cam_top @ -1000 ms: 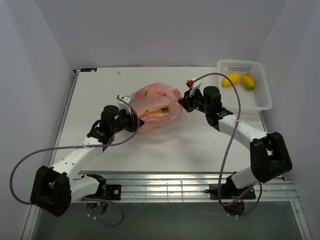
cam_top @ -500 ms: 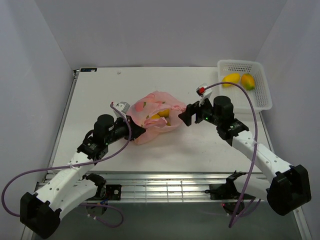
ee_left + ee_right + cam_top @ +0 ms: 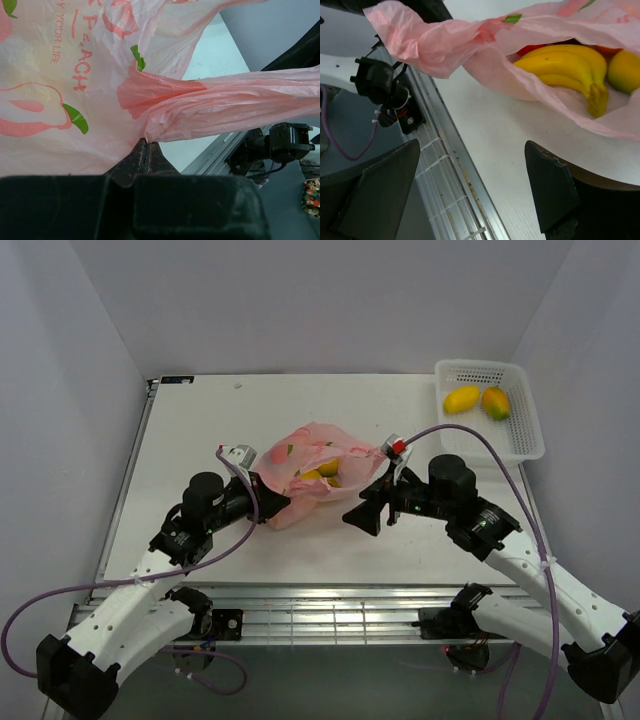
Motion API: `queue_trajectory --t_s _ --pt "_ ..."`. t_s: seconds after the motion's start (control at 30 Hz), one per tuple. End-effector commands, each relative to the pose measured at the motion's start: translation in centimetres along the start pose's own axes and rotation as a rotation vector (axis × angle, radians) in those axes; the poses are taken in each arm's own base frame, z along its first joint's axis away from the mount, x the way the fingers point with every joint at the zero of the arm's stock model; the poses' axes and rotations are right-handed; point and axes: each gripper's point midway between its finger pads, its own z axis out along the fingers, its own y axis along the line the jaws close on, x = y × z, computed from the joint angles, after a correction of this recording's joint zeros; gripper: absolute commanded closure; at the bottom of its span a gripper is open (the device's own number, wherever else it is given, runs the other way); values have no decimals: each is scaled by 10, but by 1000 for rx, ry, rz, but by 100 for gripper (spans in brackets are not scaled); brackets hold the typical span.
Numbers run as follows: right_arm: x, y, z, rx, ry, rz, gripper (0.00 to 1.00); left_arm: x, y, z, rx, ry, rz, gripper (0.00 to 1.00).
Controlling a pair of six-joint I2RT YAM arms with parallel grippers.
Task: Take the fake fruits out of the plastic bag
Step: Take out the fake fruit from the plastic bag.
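Observation:
The pink plastic bag (image 3: 310, 472) lies crumpled on the middle of the table, its mouth facing right. In the right wrist view a yellow banana bunch (image 3: 570, 67) lies in that mouth, with a pale yellow fruit (image 3: 622, 70) beside it and a sliver of red (image 3: 530, 49) behind. From above the bananas (image 3: 321, 474) show through the opening. My left gripper (image 3: 276, 502) is shut on the bag's near-left edge; the left wrist view has the film (image 3: 75, 75) pinched at the fingertips (image 3: 146, 146). My right gripper (image 3: 365, 510) stands open with nothing in it, just near-right of the bag's mouth (image 3: 472, 150).
A white perforated basket (image 3: 522, 430) at the back right corner holds a yellow mango (image 3: 462, 399) and an orange-and-green mango (image 3: 496, 403). The table's metal front rail (image 3: 450, 165) runs along the near edge. White walls enclose the table on three sides.
My right gripper has let go of the bag's edge, opened wide and drawn back toward the near edge. The left arm has pulled back a little, still gripping the bag, which shifted nearer.

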Motion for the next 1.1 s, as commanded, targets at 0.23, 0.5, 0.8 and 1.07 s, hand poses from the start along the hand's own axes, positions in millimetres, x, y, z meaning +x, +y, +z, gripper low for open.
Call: queue_trajectory --t_s 0.23,0.5,0.8,1.07 --pt "-27 -35 56 211 38 2 10 3 -4 -4 15 -5 -4 100" --pt "-20 -78 86 442 33 69 10 4 -5 -5 22 -2 3 100" --pt "8 -92 117 457 81 43 10 10 -6 -1 41 14 -8 100" --pt "17 -96 169 416 68 43 10 14 -9 0 68 28 -1 100"
